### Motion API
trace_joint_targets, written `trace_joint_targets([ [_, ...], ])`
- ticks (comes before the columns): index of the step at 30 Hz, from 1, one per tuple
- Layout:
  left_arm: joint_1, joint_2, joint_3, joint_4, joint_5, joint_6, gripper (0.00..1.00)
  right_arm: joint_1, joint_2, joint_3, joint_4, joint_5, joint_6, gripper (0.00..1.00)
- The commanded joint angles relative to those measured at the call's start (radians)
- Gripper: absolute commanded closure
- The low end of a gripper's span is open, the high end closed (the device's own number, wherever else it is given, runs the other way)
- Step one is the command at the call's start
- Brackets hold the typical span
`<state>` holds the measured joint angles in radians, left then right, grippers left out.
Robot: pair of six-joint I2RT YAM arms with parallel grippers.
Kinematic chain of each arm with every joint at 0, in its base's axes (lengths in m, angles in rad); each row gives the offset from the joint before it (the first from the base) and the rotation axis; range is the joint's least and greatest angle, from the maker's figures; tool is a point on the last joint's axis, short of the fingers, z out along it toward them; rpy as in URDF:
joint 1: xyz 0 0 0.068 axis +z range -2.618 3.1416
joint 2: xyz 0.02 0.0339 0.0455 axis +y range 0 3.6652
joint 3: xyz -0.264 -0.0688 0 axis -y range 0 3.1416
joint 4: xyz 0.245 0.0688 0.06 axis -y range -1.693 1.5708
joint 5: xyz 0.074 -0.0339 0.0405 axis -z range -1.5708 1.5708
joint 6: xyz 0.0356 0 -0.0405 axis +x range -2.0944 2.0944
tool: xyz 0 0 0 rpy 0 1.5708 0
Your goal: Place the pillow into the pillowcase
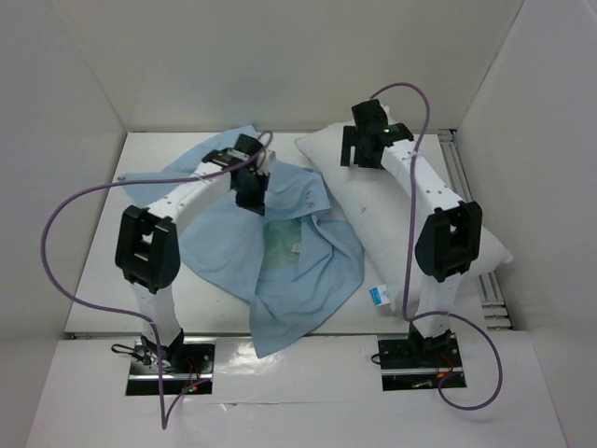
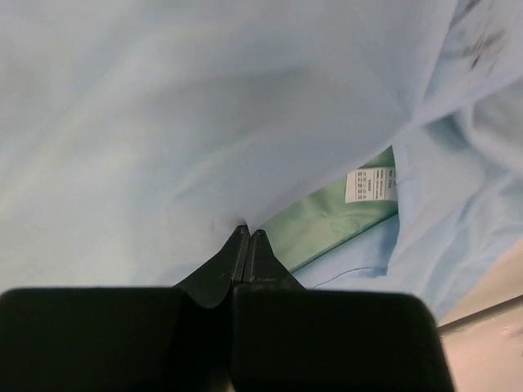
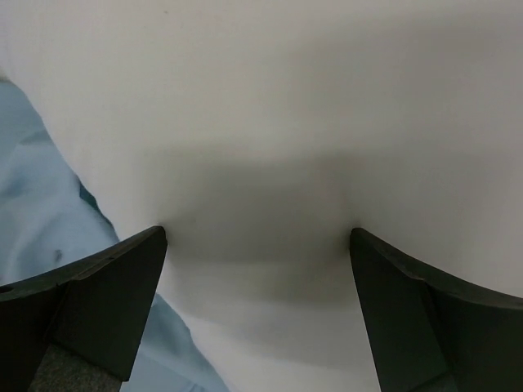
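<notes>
White table: pillowcase, pillow beside, apparently touching.

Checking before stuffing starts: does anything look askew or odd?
The thin light-blue cloth pillowcase lies crumpled and folded over itself, its sea-green face barely showing. The plump white pillow beside it looks intact; nothing spilled.

Pillowcase: thin cloth, light blue, matt, soft creases. Inner face in left wrist view sea-green, smoother, faint sheen. Sewn-in label: white, printed, flat; material unclear. Pillow: white cloth, matt, smooth, puffy. Tag at near seam: blue-and-white, finish too small to tell. Left gripper and right gripper: fingers black plastic, matt, smooth. Table: white, smooth, matt. Cable: purple, smooth sheath.
</notes>
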<state>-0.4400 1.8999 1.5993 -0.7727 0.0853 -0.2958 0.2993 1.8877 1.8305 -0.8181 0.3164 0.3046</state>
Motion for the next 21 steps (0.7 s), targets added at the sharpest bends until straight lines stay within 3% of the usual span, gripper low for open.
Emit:
trace_joint_targets([
  [1, 0.086, -0.111, 0.059, -0.016, 0.165, -0.025, 1.0, 0.018, 0.077, 0.029, -0.007, -0.002, -0.001, 0.0],
  [2, 0.113, -0.123, 0.068, -0.025, 0.186, -0.025, 1.0, 0.008, 0.111, 0.018, 0.002, -0.013, -0.001, 0.05],
  [3, 0.124, -0.124, 0.077, -0.025, 0.208, -0.025, 1.0, 0.008, 0.123, 0.018, 0.013, -0.031, -0.001, 0.2],
  [4, 0.133, -0.124, 0.077, -0.025, 0.22, -0.025, 1.0, -0.003, 0.132, 0.018, 0.023, -0.046, -0.001, 0.4],
  [5, 0.148, -0.136, 0.077, -0.036, 0.22, -0.025, 1.0, -0.015, 0.133, 0.018, 0.023, -0.062, -0.001, 0.98],
  [10, 0.188, -0.136, 0.077, -0.036, 0.306, -0.035, 1.0, -0.052, -0.014, -0.066, 0.124, -0.151, -0.025, 1.0],
  [16, 0.239, -0.09, 0.108, -0.036, 0.315, -0.084, 1.0, -0.086, -0.412, -0.316, 0.312, -0.404, -0.125, 1.0],
  [21, 0.291, -0.05, 0.16, -0.036, 0.291, -0.124, 1.0, -0.097, -0.663, -0.448, 0.315, -0.641, -0.217, 1.0],
])
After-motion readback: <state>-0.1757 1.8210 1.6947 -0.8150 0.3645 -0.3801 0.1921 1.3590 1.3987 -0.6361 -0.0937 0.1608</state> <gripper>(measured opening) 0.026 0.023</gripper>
